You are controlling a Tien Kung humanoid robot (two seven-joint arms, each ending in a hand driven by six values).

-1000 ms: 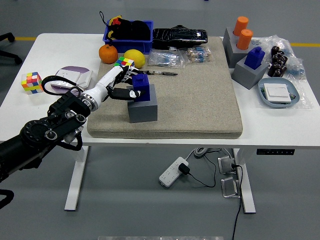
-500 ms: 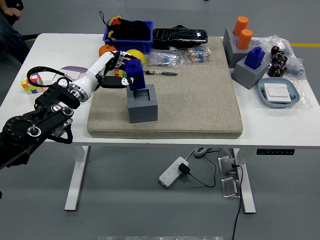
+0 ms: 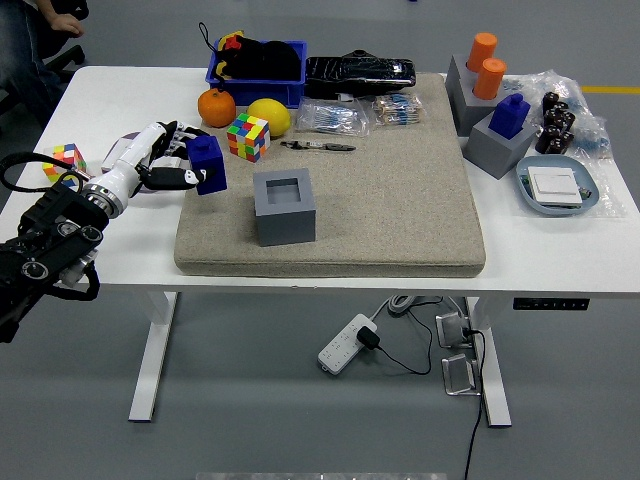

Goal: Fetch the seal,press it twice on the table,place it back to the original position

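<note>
On the white bench [image 3: 560, 255], the left robot hand [image 3: 160, 160] clamps the blue seal [image 3: 207, 163] beside the mat's [image 3: 400, 190] left edge, apart from its grey holder [image 3: 284, 206].

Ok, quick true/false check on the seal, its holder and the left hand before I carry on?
1. The left hand holds the blue seal. True.
2. The seal sits inside the grey holder. False: the holder's socket is empty; the seal is off to its left.
3. The grey holder stands on the beige mat. True.
4. A second blue seal lies flat on the mat. False: it stands upright in another grey holder, right of the mat.
</note>
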